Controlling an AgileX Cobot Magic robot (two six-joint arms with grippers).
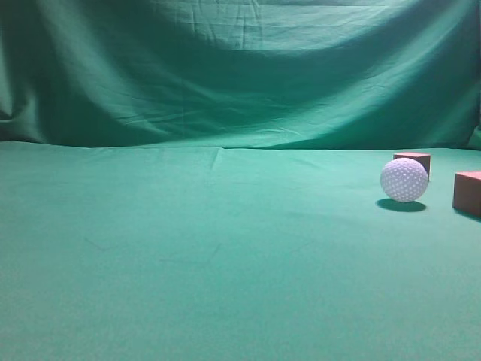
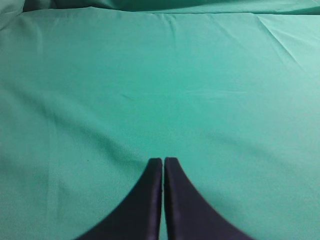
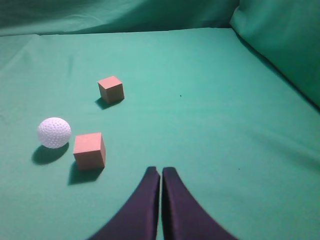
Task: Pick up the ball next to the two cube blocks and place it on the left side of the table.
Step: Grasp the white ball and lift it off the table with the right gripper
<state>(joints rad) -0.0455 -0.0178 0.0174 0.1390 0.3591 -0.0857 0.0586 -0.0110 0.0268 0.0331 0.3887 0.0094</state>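
I find the ball (image 1: 404,180) at the right of the exterior frame, resting on the table (image 1: 225,256) with its shadow beneath it. In the right wrist view it sits at the left of the frame (image 3: 54,132), just beside the nearer cube block (image 3: 89,150), though I cannot tell if the two touch. The farther cube block (image 3: 111,89) lies apart from both, higher up and nearer the frame's centre. In the exterior view one block (image 1: 413,161) peeks out behind the ball and the other (image 1: 467,193) is cut by the right edge.

My right gripper (image 3: 161,172) hangs above the cloth at the bottom centre of its frame, angled down toward the table, its two dark fingers pressed together with only a thin slit between them and nothing held. It is well apart from the ball, which lies to its upper left.

My left gripper (image 2: 163,162) looks much the same: fingers closed together, empty, over bare green cloth (image 2: 150,90). Neither arm shows in the exterior view.
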